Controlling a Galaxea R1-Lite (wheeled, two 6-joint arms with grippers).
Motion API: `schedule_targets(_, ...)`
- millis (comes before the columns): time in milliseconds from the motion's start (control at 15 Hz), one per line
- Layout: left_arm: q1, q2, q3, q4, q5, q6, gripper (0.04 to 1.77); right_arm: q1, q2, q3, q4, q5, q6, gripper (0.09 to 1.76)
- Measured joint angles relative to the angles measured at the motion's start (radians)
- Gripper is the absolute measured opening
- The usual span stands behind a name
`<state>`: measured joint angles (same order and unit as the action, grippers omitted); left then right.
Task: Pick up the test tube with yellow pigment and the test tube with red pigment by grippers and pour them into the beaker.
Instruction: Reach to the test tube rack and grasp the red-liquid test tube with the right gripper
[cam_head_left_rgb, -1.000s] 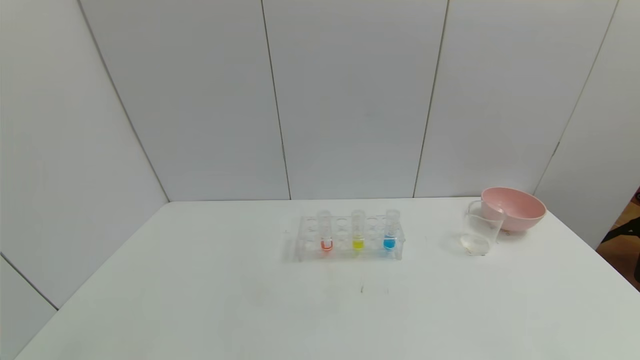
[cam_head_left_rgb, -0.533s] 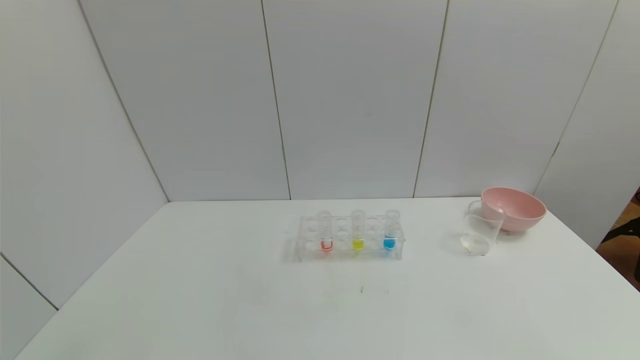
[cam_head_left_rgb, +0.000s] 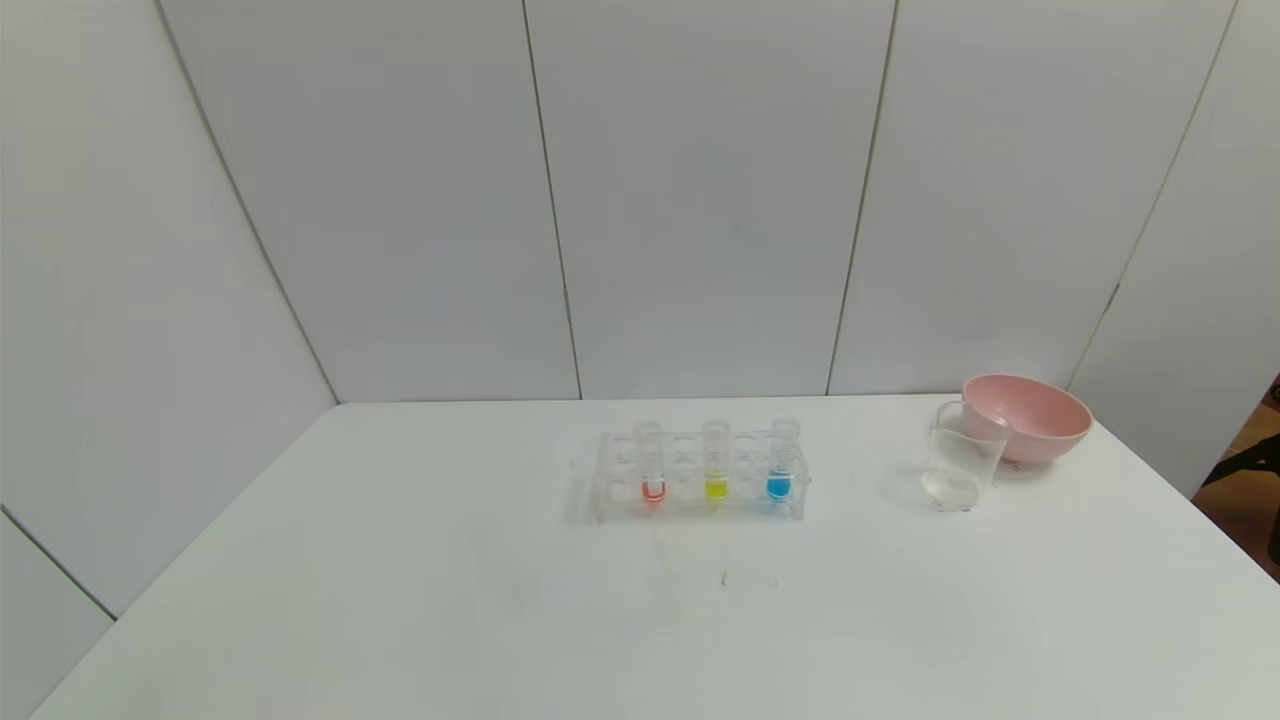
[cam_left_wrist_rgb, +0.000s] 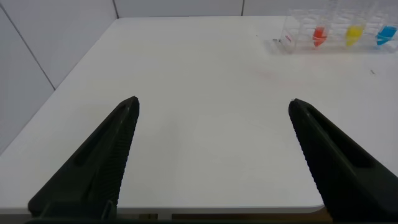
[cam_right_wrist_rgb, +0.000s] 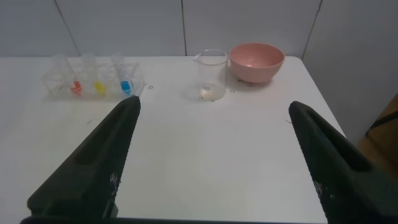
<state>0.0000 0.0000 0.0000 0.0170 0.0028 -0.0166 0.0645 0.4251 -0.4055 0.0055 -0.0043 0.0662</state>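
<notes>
Head view: rack (cam_head_left_rgb: 697, 478) on tabletop (cam_head_left_rgb: 400, 600) holds red tube (cam_head_left_rgb: 652, 468) and yellow tube (cam_head_left_rgb: 715, 465); beaker (cam_head_left_rgb: 962, 468) stands to their right.
Wrist views: my left gripper (cam_left_wrist_rgb: 214, 112) and right gripper (cam_right_wrist_rgb: 214, 112) hover wide open, empty, short of them.

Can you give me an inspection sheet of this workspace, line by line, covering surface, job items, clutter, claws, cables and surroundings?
Surface: white table, bare in front of the rack.
Job's things: red tube and yellow tube upright in the clear rack; beaker to the rack's right, holding no coloured liquid.
Clutter: blue tube in the same rack; pink bowl behind the beaker.
Claws: left claw open, holding nothing, at the table's near edge; right claw open, holding nothing, likewise.
Cables: nothing seen.
Surroundings: pale panelled walls; floor visible at far right.
</notes>
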Motion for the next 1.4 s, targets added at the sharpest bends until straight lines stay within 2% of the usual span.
schedule_targets(533, 0.000, 0.000, 0.000, 0.000, 0.000, 0.000, 1.72, 0.079, 0.385, -0.168, -0.138, 0.012, 0.006, 1.71)
schedule_targets(733, 0.000, 0.000, 0.000, 0.000, 0.000, 0.000, 1.72, 0.137, 0.528, -0.243, -0.160, -0.015, 0.006, 1.71)
schedule_targets(867, 0.000, 0.000, 0.000, 0.000, 0.000, 0.000, 1.72, 0.214, 0.601, -0.284, -0.164, -0.088, 0.014, 1.71)
schedule_targets(1133, 0.000, 0.000, 0.000, 0.000, 0.000, 0.000, 1.72, 0.424, 0.723, -0.331, -0.167, -0.271, 0.067, 1.71)
schedule_targets(1400, 0.000, 0.000, 0.000, 0.000, 0.000, 0.000, 1.72, 0.580, 0.835, -0.369, -0.166, -0.391, 0.119, 1.71)
